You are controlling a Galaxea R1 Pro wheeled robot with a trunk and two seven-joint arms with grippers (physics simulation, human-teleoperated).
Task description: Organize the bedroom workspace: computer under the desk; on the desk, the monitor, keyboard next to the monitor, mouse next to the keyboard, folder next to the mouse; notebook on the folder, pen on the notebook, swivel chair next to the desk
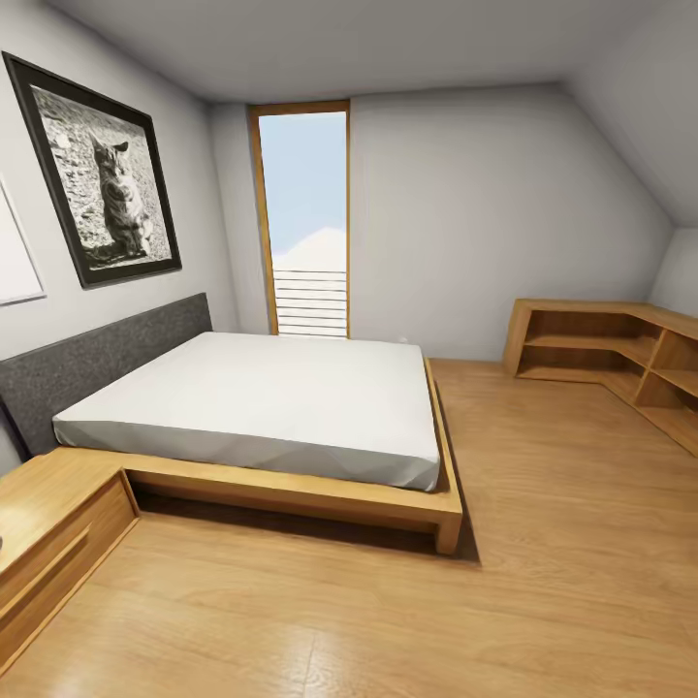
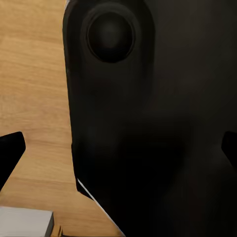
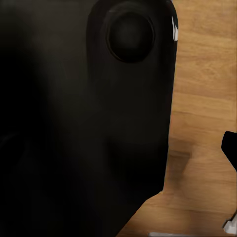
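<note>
On wood floor [image 1: 543, 543]: 1 bed [image 1: 271, 407].

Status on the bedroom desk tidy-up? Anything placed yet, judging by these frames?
Done: nothing can be confirmed; the head view faces a bed, a cat picture, a tall window and corner wooden shelving on a wood floor. In hand: nothing visibly held; the wrist views look past dark robot body at floor, with gripper states unclear. Left: every placement, starting with bringing the workspace into view.

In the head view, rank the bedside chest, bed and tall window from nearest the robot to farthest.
1. Wooden bedside chest: low at the left, closest.
2. Bed: centre-left, just beyond it.
3. Tall window: in the far wall, behind the bed.
</note>
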